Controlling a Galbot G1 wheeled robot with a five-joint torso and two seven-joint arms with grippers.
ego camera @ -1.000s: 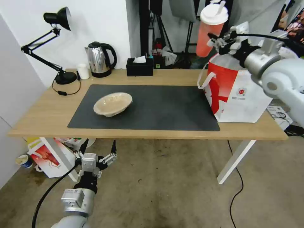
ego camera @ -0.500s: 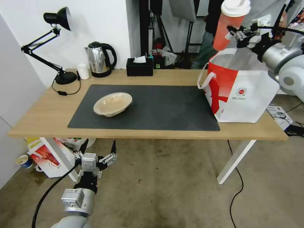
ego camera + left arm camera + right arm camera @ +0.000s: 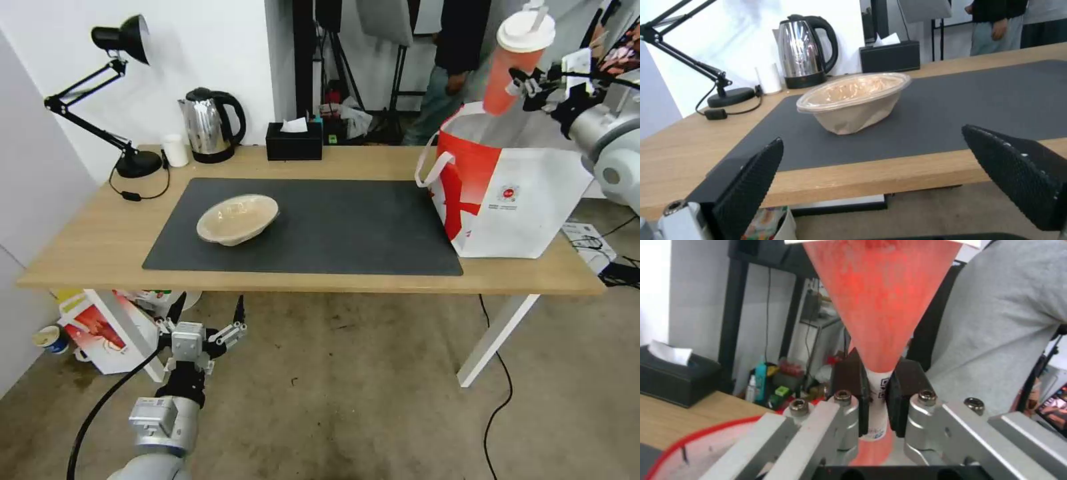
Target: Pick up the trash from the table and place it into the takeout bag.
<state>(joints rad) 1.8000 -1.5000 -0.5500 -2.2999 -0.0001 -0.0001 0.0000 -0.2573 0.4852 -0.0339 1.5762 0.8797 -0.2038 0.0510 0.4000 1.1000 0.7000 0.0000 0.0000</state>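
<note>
fingers (image 3: 851, 386) of the right gripper (image 3: 527, 83) are pinched tight on the lower part of the red drink cup (image 3: 517, 60), which is squeezed thin between the dark pads. the cup with its white lid and straw is tilted and held up in the air, right over the open mouth of the takeout bag (image 3: 507, 193). in the right wrist view the cup (image 3: 882, 306) rises wide and red from the jaws, and the bag's red rim (image 3: 698, 436) curves below it. the bag stands upright at the right end of the table (image 3: 93, 247), partly on the edge of the dark grey mat (image 3: 347, 227), its red side panel turned toward the middle of the table and a white loop handle hanging off that side.

on the left half of the mat sits the shallow beige bowl (image 3: 238, 219), tipped a little to one side, well apart from the bag. in the left wrist view the bowl (image 3: 853, 101) leans on the mat with its rim facing up and back.

the left gripper (image 3: 203, 323) hangs low in front of the table edge, a little above the height of the tabletop, fingers (image 3: 751, 186) spread wide with nothing between them.

along the back edge of the table stand a black desk lamp (image 3: 113, 100), a small white cup (image 3: 176, 150), a steel kettle (image 3: 210, 125) and a black tissue box (image 3: 294, 141). on the floor under the left end of the table is a smaller red-and-white bag (image 3: 100, 337).
</note>
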